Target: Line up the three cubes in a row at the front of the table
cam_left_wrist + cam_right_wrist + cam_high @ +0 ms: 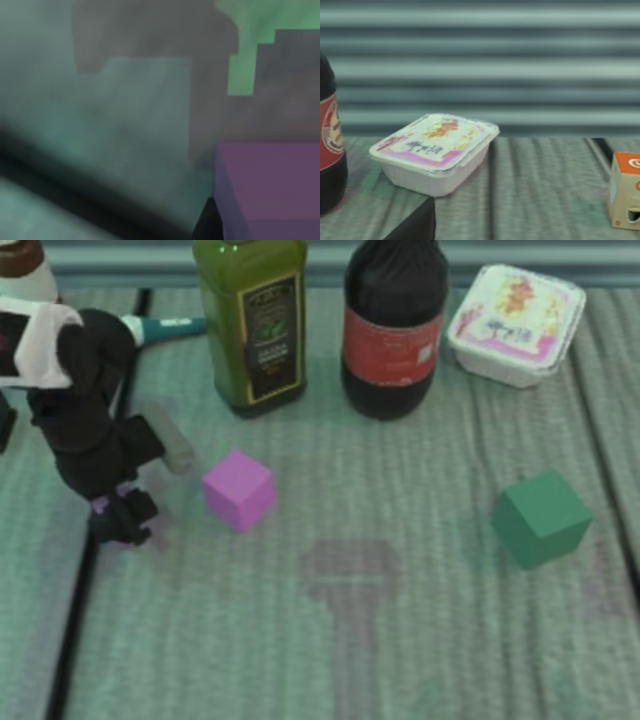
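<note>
While none of the label text is legible, the olive-green bottle (250, 320) wears a dark label and the dark bottle (394, 325) a red one; a lidded white tub (516, 324) hides its contents. The left gripper (118, 515) sits low by the magenta cube (239, 489), its grip impossible to judge. The green cube (541, 519) lies well right.

Close over the table (100, 130), the left wrist view is heavily blurred. A purple block (272, 185) fills one corner (which cube it is cannot be told from here). A dark plank gap (75, 185) crosses the grey-green surface, and a bright green patch (245, 70) shows beyond grey shadow.
</note>
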Tool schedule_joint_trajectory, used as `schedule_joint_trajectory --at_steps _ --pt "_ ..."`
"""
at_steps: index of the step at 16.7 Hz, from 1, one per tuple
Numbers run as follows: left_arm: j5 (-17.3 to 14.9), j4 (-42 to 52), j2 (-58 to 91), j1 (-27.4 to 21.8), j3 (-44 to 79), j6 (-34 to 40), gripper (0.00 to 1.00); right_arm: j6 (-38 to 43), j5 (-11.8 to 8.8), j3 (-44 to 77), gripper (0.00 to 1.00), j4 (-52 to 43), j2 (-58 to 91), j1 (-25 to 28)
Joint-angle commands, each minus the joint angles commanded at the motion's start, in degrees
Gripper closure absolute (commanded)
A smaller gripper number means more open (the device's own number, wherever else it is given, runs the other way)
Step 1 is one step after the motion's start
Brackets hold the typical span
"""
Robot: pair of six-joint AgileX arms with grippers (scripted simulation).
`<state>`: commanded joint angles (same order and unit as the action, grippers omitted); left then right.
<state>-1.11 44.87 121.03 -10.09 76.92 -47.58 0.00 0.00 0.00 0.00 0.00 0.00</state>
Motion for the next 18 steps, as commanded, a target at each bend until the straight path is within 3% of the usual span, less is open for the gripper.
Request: schedule_joint_trajectory --at_steps 6,12,15,18 --pt "0.03 11.74 -4.99 0.89 6.13 0.15 1.00 0.00 0.00 0.00 0.00 0.00 0.00 0.00" --pt "0.06 12.93 -5.66 0.57 6.98 0.15 1.00 0.00 0.00 0.00 0.00 0.00 0.00 0.00" --pt "0.08 14.50 -3.59 -3.34 10.49 0.93 1.00 0.00 0.00 0.00 0.00 0.00 0.00 0.00" --pt "0.10 17.60 0.34 -11.69 17.25 2.85 1.00 0.00 0.00 0.00 0.00 0.00 0.00 0.00"
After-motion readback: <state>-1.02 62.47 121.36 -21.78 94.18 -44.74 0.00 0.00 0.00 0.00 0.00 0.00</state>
